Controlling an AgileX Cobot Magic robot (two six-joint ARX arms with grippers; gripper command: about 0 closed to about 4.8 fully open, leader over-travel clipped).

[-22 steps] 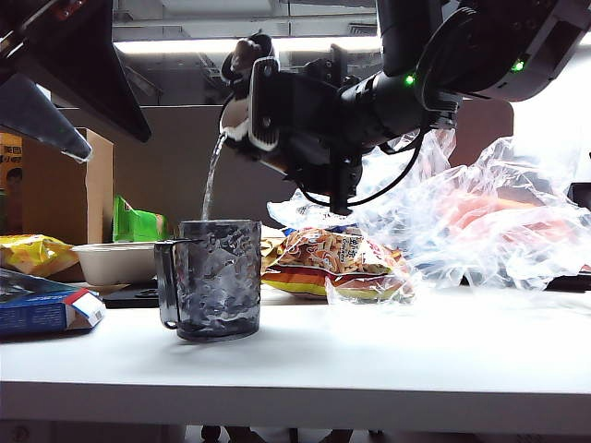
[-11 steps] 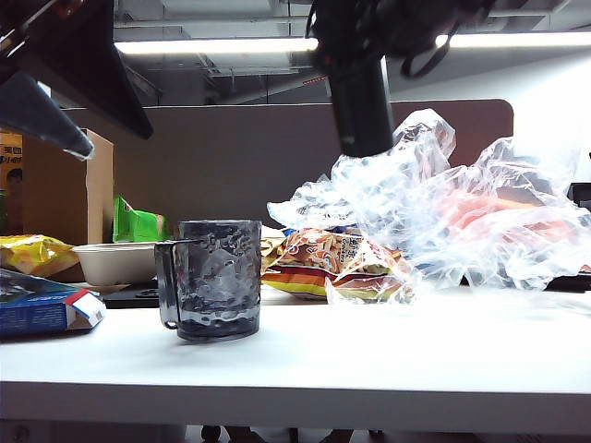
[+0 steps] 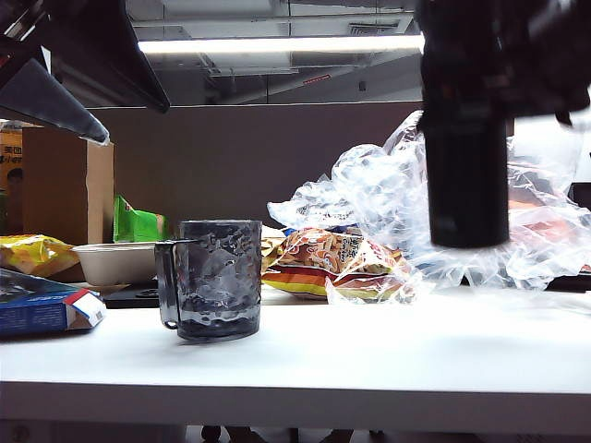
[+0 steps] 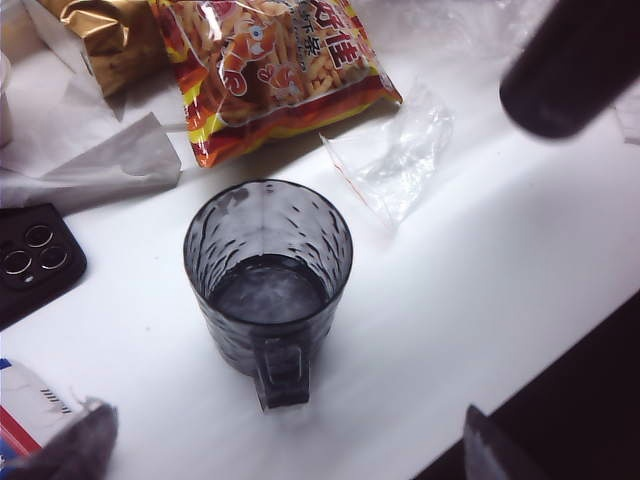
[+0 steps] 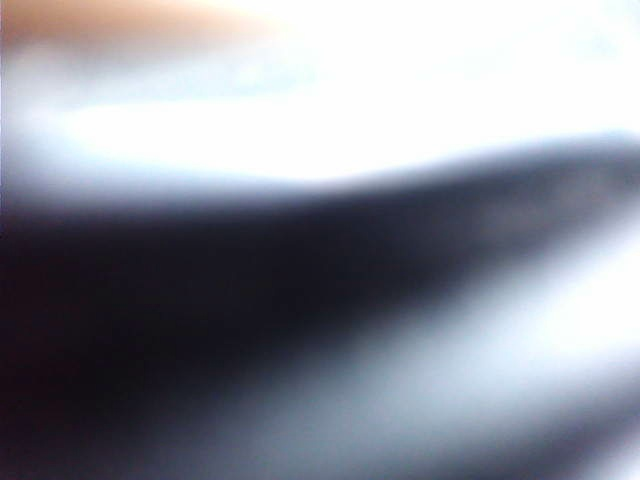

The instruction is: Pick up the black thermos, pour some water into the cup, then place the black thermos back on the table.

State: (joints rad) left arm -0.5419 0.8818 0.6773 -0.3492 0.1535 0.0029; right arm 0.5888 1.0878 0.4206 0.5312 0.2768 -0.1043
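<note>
The black thermos (image 3: 467,166) hangs upright in the air on the right, its base a little above the table (image 3: 369,360). My right gripper (image 3: 480,74), blurred at the top of the exterior view, is shut on its upper part. The right wrist view is only a dark blur. The cup (image 3: 217,277), smoky grey and dimpled, stands left of centre with its handle to the left and some water (image 4: 268,292) in it. My left gripper (image 4: 280,455) hovers open above the cup (image 4: 268,270), both fingertips (image 4: 60,445) wide apart with nothing between them. The thermos base (image 4: 570,70) shows beyond the cup there.
Behind the cup lie a snack bag (image 3: 337,263) and crumpled clear plastic (image 3: 526,221). A white bowl (image 3: 115,261), a yellow bag (image 3: 32,254), a blue box (image 3: 42,309) and a cardboard box (image 3: 55,185) crowd the left. A phone (image 4: 35,260) lies near the cup.
The thermos was tilted over the cup, pouring water; it has swung upright and moved right. The stream has stopped. The left gripper has stayed put.
</note>
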